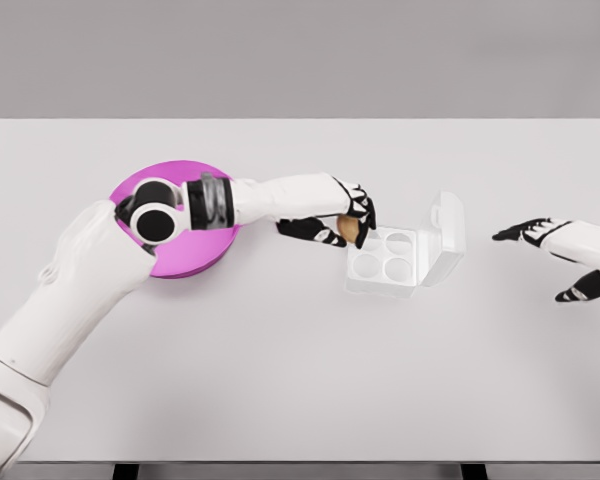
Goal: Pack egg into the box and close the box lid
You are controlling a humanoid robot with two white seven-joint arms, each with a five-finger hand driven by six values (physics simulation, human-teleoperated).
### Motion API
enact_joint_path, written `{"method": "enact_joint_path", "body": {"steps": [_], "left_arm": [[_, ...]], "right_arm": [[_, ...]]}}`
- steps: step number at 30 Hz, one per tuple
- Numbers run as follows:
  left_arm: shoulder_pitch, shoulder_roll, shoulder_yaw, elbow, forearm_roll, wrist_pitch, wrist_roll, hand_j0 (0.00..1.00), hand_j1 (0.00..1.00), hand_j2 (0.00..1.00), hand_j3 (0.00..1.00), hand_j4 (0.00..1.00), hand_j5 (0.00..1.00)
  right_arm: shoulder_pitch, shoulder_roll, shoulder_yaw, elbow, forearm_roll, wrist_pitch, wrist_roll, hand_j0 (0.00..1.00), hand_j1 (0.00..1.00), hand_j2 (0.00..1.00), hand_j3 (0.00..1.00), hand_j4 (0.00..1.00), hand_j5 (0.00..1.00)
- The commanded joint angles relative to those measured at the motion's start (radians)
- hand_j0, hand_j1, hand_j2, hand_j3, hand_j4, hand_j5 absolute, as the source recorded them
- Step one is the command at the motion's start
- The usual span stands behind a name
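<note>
A tan egg (348, 229) is held in my left hand (342, 226), whose dark fingers curl around it just left of the box. The clear egg box (384, 262) lies on the white table with several round cups showing. Its lid (446, 228) stands open and upright on the right side. The egg hangs at the box's upper left corner, above the rim. My right hand (552, 252) hovers to the right of the box, apart from it, with fingers spread and nothing in them.
A magenta round plate (185, 258) lies at the left under my left forearm, partly hidden by it. The white table (300, 390) stretches wide toward the front edge.
</note>
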Motion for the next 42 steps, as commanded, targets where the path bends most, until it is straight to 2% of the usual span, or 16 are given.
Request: {"method": "enact_joint_path", "body": {"steps": [1,15,32,40,42], "left_arm": [[0.0,-0.014,-0.007,0.002,0.006,0.003,0.001,0.37,0.37,0.37,0.37,0.37,0.37],[0.0,-0.086,-0.015,0.052,-0.037,0.003,0.001,0.37,0.37,0.37,0.37,0.37,0.37],[-0.002,-0.115,-0.013,0.075,-0.068,0.003,0.001,0.37,0.37,0.37,0.37,0.37,0.37],[-0.003,-0.116,-0.013,0.08,-0.08,0.121,0.001,0.37,0.37,0.37,0.37,0.37,0.37],[-0.006,-0.124,-0.013,0.106,-0.08,0.123,0.001,0.37,0.37,0.37,0.37,0.37,0.37]], "right_arm": [[0.0,-0.006,-0.01,-0.014,-0.007,0.003,0.0,1.0,1.0,1.0,1.0,1.0,1.0],[0.009,-0.004,-0.012,-0.014,-0.006,0.003,0.0,1.0,1.0,1.0,1.0,1.0,1.0],[0.018,-0.004,-0.012,-0.015,-0.006,0.003,0.0,1.0,1.0,1.0,1.0,1.0,1.0],[0.021,-0.003,-0.012,-0.015,-0.006,0.003,0.0,1.0,1.0,1.0,1.0,1.0,1.0],[0.021,-0.003,-0.012,-0.015,-0.006,0.003,0.0,1.0,1.0,1.0,1.0,1.0,1.0]]}}
